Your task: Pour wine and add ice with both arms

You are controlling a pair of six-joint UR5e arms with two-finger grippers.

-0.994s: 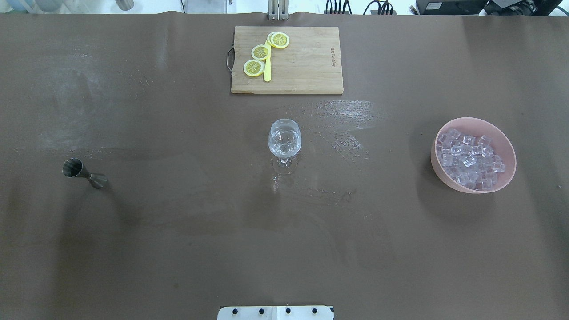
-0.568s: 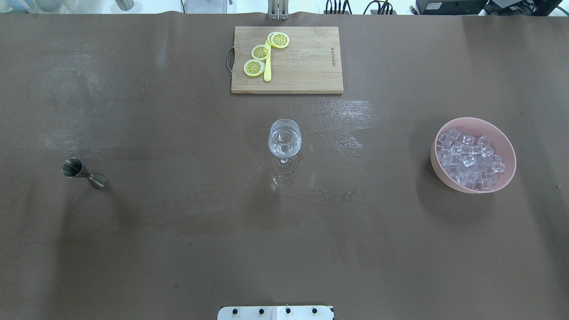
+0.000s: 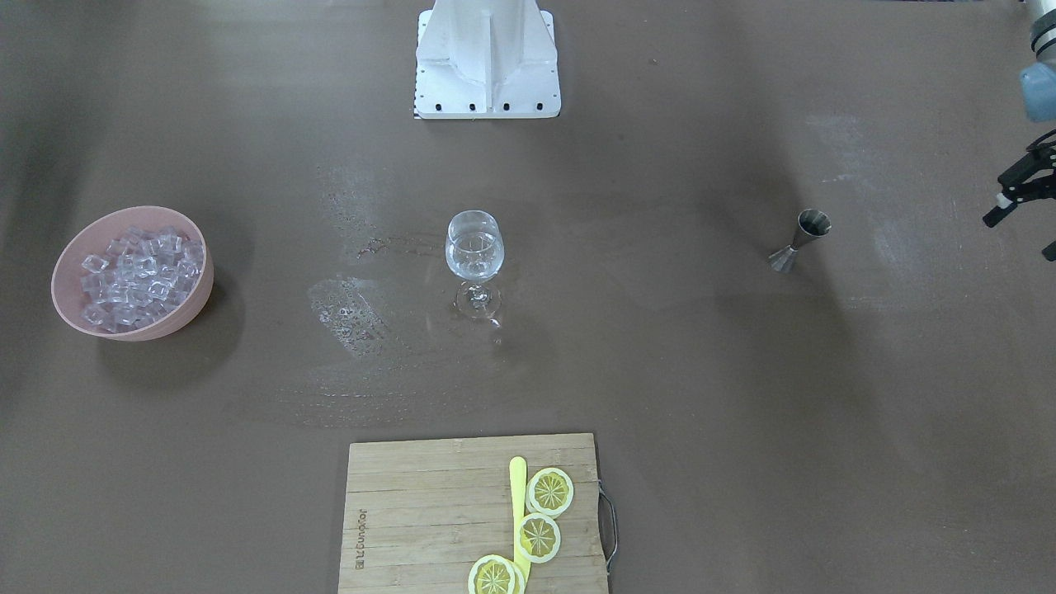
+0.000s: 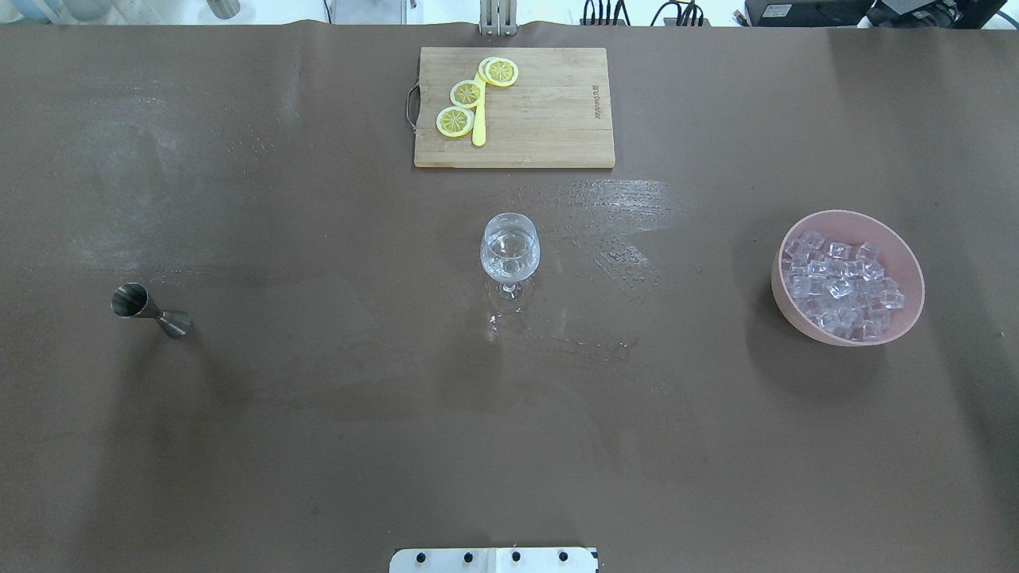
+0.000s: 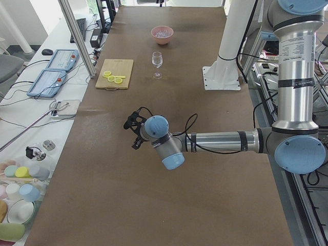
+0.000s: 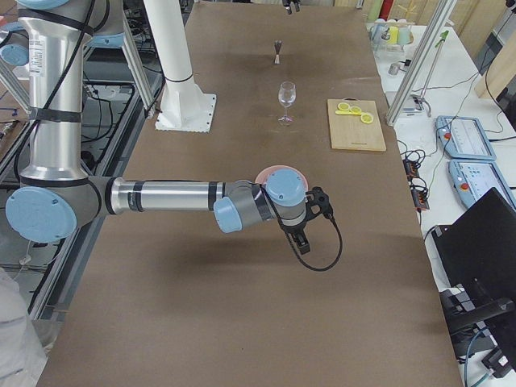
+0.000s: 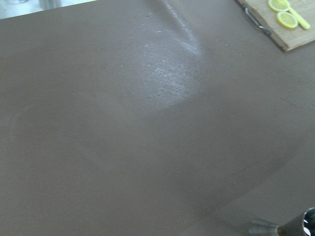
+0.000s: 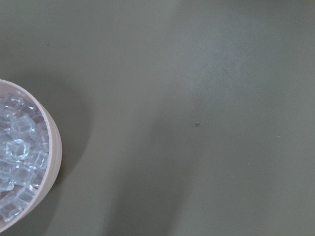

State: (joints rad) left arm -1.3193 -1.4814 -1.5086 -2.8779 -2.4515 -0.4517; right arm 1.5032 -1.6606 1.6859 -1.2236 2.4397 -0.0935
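1. The left arm [image 5: 220, 141] stands as an upright column at the counter's [image 4: 318, 438] edge. Its forearm lies level out over the brown surface, with the wrist folded at the robot's left end.
2. The left tool [image 3: 1019, 236] hangs clear of the counter, at 3 o'clock from the steel jigger [image 3: 799, 241] in the front-facing view. Its black fingers look spread and hold nothing.
3. The right arm [image 6: 161, 196] mirrors that pose at the other end, forearm level. The right tool [image 6: 295, 232] hangs above the counter beside the pink bowl [image 4: 786, 309]. Only the side view shows it, and there it looks spread.
4. Seen from overhead, the wine glass [image 4: 509, 255] stands upright mid-counter among wet smears. What looks like the wine [image 3: 473, 256], a little clear liquid, sits in its bowl.
5. From the glass, the ice [image 4: 840, 286] is heaped in the pink bowl at 3 o'clock. The jigger stands at 9 o'clock, and the cutting board [image 4: 549, 119] with lemon slices [image 4: 466, 93] lies at 12 o'clock.
6. Against the overhead pictures of a second ago, nothing differs: glass, bowl, jigger and board sit in the same places.
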